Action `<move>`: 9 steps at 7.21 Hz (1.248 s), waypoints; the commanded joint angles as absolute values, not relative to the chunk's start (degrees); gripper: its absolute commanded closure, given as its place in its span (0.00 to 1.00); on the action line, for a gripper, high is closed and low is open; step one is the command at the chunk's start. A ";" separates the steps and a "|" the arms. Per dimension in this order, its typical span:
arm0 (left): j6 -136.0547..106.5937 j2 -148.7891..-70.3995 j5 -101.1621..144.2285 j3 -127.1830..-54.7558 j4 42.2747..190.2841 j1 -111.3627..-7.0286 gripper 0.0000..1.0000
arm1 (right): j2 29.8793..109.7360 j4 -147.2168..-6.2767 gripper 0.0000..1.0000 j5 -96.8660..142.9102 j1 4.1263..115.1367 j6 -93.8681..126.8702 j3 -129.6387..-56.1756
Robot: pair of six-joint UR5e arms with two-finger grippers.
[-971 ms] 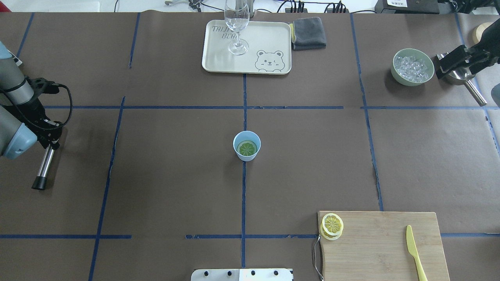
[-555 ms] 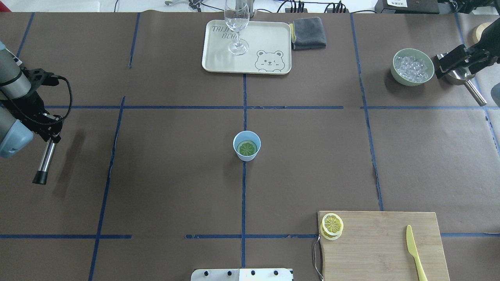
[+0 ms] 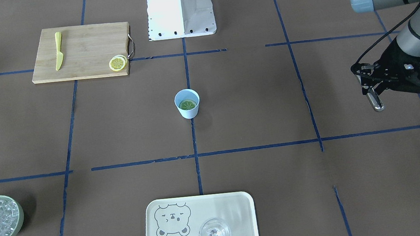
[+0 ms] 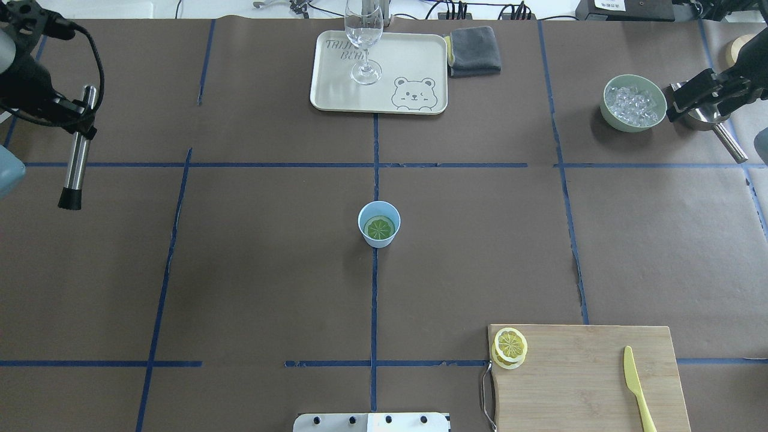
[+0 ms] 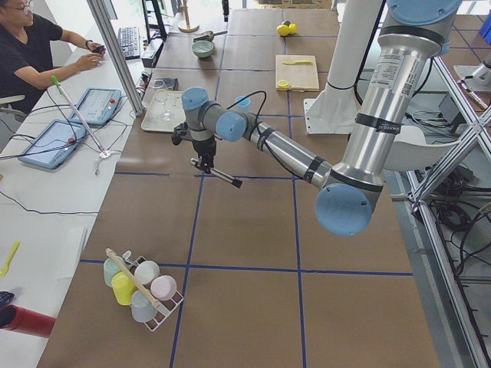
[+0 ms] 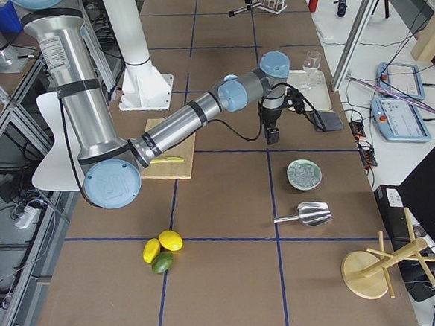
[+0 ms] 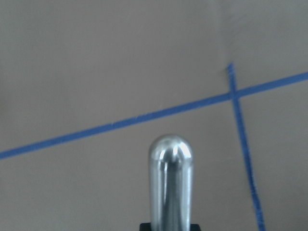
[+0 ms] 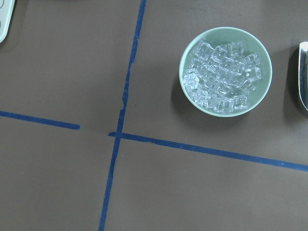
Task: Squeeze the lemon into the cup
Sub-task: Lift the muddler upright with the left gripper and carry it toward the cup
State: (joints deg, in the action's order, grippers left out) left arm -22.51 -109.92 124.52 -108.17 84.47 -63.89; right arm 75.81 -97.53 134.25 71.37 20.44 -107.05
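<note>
The brown bench point(image 4: 270, 270) carries everything, and the cup sits at its middle on a blue tape line. Off at the left end, well away from the cup, the left jaws are closed on a steel rod point(image 4: 78, 156) held above the bench, its black tip pointing back toward the robot. The right jaws hang over a metal scoop point(image 4: 729, 141) at the far right; I cannot tell whether they are wide or narrow. A wooden board point(image 4: 576, 384) lies near the robot on the right with spare slices point(image 4: 510, 344) and a yellow knife point(image 4: 635, 384). At the far edge are a tray point(image 4: 414, 54), a bowl point(image 4: 615, 124) of ice, a grey cloth point(image 4: 475, 51) and a glass point(image 4: 364, 36). The cup point(image 4: 362, 225) stands upright, mouth up, and the lemon point(image 4: 380, 228) lies flat inside it, cut face upward.
</note>
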 commanded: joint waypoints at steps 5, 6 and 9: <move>-32.78 -121.64 114.52 -124.18 89.21 -56.96 1.00 | 75.76 -97.56 0.00 135.44 71.37 20.92 -108.28; -32.87 -121.99 114.52 -123.84 90.43 -54.78 1.00 | 75.85 -97.56 0.00 135.70 71.37 20.92 -108.28; -51.78 -119.90 102.97 -123.92 107.86 -45.39 1.00 | 76.90 -97.56 0.00 135.62 71.80 20.74 -108.19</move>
